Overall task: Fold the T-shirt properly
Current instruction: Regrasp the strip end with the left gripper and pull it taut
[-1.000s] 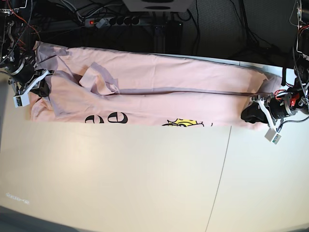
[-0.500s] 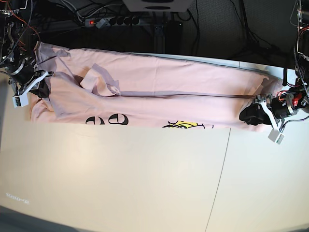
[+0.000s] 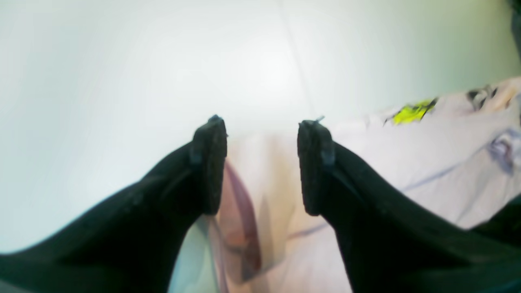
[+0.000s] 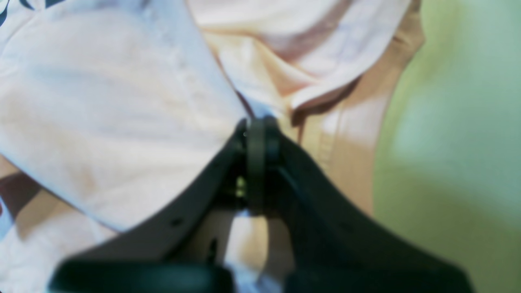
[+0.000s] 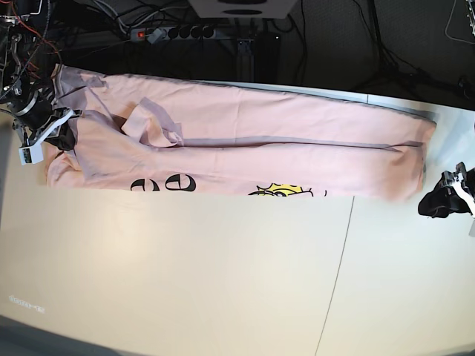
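Base view: the left tool (image 5: 439,205) has let go of the large pale pink cotton T-shirt (image 5: 245,152) and drawn clear, its pads spread; the right tool (image 4: 257,122) stays pinched on the far edge; the shirt lies long-folded across the white worktop (image 5: 185,274), ready for regrasping

A pale cream counter (image 5: 185,274), crossed by a thin dark seam (image 5: 338,274), fills the near ground under bright even light, while behind it a dark backdrop holds tangled cables (image 5: 326,44) and a black power strip (image 5: 174,33) with a red switch.
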Motion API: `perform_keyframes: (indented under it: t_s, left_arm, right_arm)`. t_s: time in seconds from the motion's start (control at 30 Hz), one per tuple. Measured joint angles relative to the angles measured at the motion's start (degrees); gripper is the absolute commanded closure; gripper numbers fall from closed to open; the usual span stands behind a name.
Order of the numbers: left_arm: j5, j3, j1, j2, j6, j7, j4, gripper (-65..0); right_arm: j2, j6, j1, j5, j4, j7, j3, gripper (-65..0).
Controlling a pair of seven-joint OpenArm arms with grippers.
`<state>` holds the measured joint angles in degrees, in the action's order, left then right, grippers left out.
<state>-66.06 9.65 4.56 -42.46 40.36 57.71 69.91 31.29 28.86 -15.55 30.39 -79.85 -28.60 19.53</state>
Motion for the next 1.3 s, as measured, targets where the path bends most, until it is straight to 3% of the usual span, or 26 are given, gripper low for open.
perform_keyframes:
  t_s: [0.1, 0.23, 0.27, 0.53, 0.77, 1.3]
  left_arm:
    - [1.99, -0.07, -1.99, -0.39, 0.00, -0.26, -0.09, -31.8]
    - [3.10, -0.17, -5.29, -0.26, 0.00, -0.04, -1.66, -44.8]
    - [3.21, -0.17, -5.73, -0.26, 0.00, -0.22, -2.40, -45.5]
    - [4.98, -0.15, -5.84, -0.26, 0.00, -2.60, -8.57, -45.5]
    - [1.46, 0.02, -6.67, -0.39, -0.04, -3.28, -10.32, -45.5]
    - [-6.36, 0.02, -7.39, -2.47, -0.04, 1.38, -10.43, -45.5]
  right_arm:
    - [0.02, 0.00, 0.00, 0.02, 0.00, -0.11, 0.00, 0.0]
    - [0.02, 0.00, 0.00, 0.02, 0.00, -0.11, 0.00, 0.0]
    - [0.02, 0.00, 0.00, 0.00, 0.00, -0.13, 0.00, 0.0]
    - [0.07, 0.00, 0.00, 0.02, 0.00, -0.13, 0.00, 0.0]
    - [0.09, 0.00, 0.00, 0.00, 0.00, -0.13, 0.00, 0.0]
    - [0.09, 0.00, 0.00, 0.02, 0.00, -0.35, 0.00, 0.0]
